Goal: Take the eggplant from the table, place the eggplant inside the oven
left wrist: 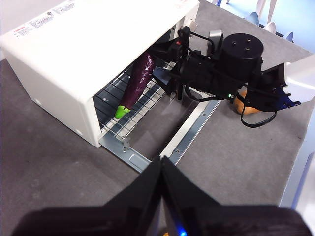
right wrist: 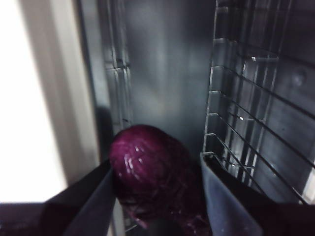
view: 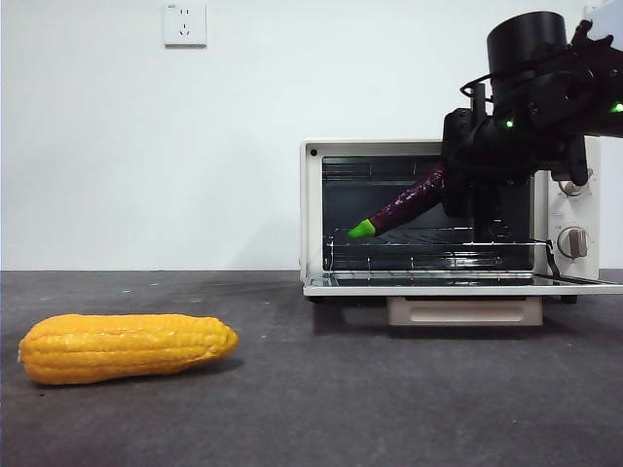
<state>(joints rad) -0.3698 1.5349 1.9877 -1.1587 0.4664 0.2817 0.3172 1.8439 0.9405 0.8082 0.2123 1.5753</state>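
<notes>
The dark purple eggplant [view: 409,202] hangs tilted inside the open cream-white oven [view: 311,214], its green stem tip pointing down over the wire rack [view: 428,238]. My right gripper [view: 458,185] is shut on its fat end, reaching in through the oven mouth. In the right wrist view the rounded purple end of the eggplant [right wrist: 147,172] fills the gap between the right gripper [right wrist: 157,163] jaws. From above, the left wrist view shows the eggplant [left wrist: 138,78] over the rack, held by the right gripper [left wrist: 167,73]. My left gripper [left wrist: 161,164] is shut, holds nothing, and hovers in front of the lowered oven door [left wrist: 192,128].
A yellow corn cob [view: 127,347] lies on the dark grey table [view: 389,409] at the front left. The oven door [view: 458,285] lies flat open, its tan handle below. Two knobs sit on the oven's right side. A wall socket [view: 185,23] is high on the wall.
</notes>
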